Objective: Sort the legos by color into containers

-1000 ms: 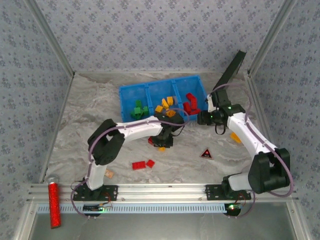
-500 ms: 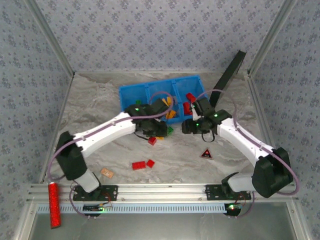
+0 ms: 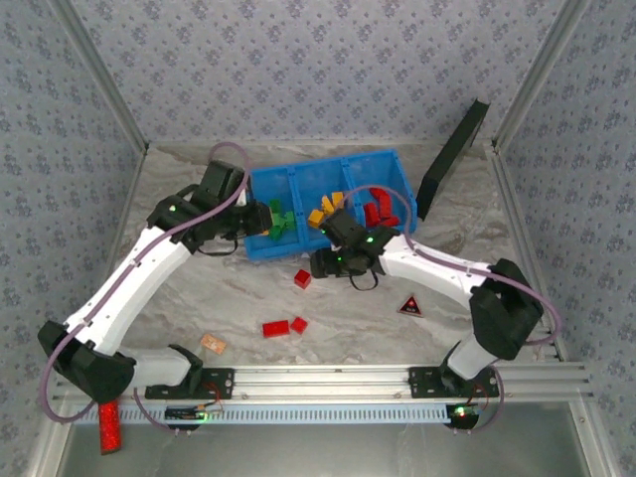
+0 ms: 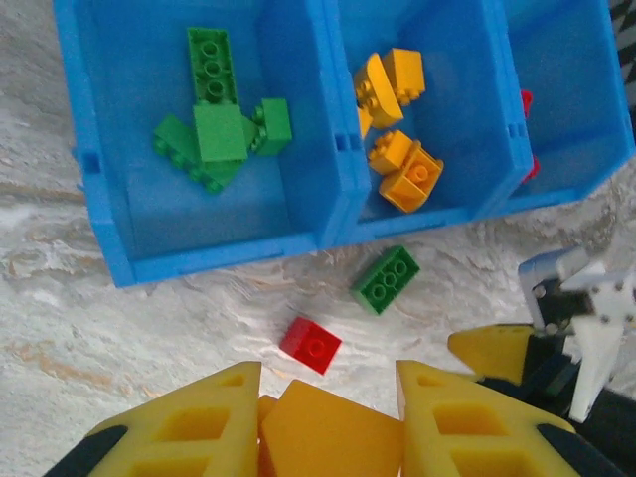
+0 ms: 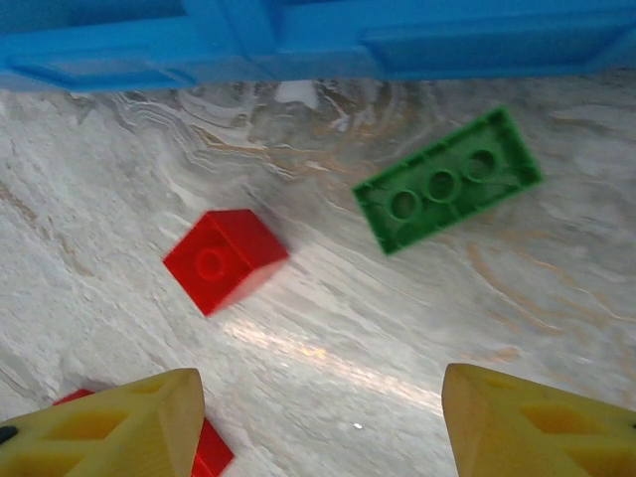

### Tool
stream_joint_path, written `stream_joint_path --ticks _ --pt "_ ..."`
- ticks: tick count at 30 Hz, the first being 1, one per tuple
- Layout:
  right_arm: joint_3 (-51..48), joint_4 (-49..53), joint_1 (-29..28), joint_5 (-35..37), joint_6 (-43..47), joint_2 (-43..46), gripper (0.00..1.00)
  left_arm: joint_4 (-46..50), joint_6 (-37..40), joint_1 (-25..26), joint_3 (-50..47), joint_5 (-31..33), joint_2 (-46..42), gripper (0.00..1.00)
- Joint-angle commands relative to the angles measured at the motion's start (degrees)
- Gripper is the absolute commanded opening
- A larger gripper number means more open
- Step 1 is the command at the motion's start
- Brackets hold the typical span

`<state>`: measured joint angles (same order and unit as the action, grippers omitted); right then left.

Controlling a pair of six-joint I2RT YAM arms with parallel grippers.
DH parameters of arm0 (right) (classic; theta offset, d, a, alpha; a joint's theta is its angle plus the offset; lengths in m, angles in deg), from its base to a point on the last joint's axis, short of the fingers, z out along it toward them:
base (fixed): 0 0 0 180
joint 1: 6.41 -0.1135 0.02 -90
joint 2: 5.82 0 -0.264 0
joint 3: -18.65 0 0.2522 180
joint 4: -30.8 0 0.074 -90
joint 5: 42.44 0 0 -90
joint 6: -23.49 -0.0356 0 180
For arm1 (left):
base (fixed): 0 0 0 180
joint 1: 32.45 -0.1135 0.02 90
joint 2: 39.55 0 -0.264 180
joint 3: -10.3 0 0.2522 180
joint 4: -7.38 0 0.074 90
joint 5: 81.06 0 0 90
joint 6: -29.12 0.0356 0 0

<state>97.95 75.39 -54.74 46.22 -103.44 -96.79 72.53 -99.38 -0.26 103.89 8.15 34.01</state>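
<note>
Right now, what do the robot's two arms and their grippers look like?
Both the left arm and right arm have white links with black joints, a thin lilac cable looped alongside, and a small green light near the wrist. The left gripper and right gripper have yellow wedge-shaped fingers with triangular recesses.

The left arm [image 3: 129, 283] and right arm [image 3: 427, 271] wear white shells between black joints, with lilac cables [image 3: 231, 146] alongside and small green lights [image 3: 175, 209] near the wrists. The left end effector [image 4: 323, 383] and right end effector [image 5: 320, 388] have yellow wedge fingers [image 4: 189, 427] with hollow pockets.
</note>
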Motion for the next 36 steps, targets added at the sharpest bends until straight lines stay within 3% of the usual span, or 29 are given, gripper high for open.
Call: stream_joint_path --ticks 1,11,15,18,29,36 --pt "2.3 -2.3 -1.9 2.5 -4.3 -2.9 0.68 -5.1 3.2 -1.4 4.1 -0.9 3.5 0.2" --pt "2.3 -8.4 -5.5 3.9 -10.8 -8.3 0.75 -9.0 11.1 -1.8 26.6 0.7 28.6 0.18" --pt "1.6 -10.7 -6.1 3.8 -11.9 -9.8 0.77 -19.3 12.4 -0.6 25.3 1.5 34.4 0.17" --pt "1.4 -11.5 -6.1 4.2 -12.6 -11.2 0.78 -21.5 12.4 0.1 28.2 0.7 40.1 0.17" --pt "2.3 -9.0 -6.0 5.8 -12.6 -13.3 0.78 -6.9 15.9 4.6 54.4 -3.0 63.2 0.17" --pt "2.3 -8.2 -6.3 6.5 -12.6 -13.1 0.79 -4.2 14.8 4.7 57.0 -1.8 67.0 0.18"
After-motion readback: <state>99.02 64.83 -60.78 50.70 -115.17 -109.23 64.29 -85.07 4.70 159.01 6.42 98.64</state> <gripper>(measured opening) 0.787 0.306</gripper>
